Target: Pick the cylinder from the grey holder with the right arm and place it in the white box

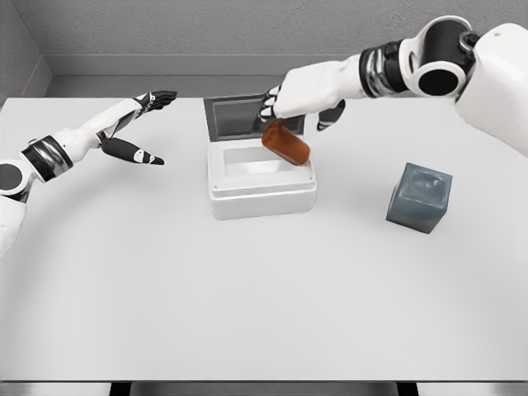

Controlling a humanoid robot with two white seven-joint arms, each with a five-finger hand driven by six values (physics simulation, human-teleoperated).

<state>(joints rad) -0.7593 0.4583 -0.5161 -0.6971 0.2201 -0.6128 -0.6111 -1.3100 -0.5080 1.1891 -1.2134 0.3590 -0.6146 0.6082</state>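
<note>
right hand [301, 103] | cylinder [286, 143] tilted over white box [261, 198] (lid open)

white table [247, 313], grey walls [206, 29] behind, even light

The box [261, 183] sits mid-table [247, 313], the holder [420, 197] to its right, the cylinder [286, 143] above its right rim.

The right hand [290, 106] reaches in from the upper right, fingers curled downward. The left hand [140, 128] extends from the left, fingers spread.
</note>
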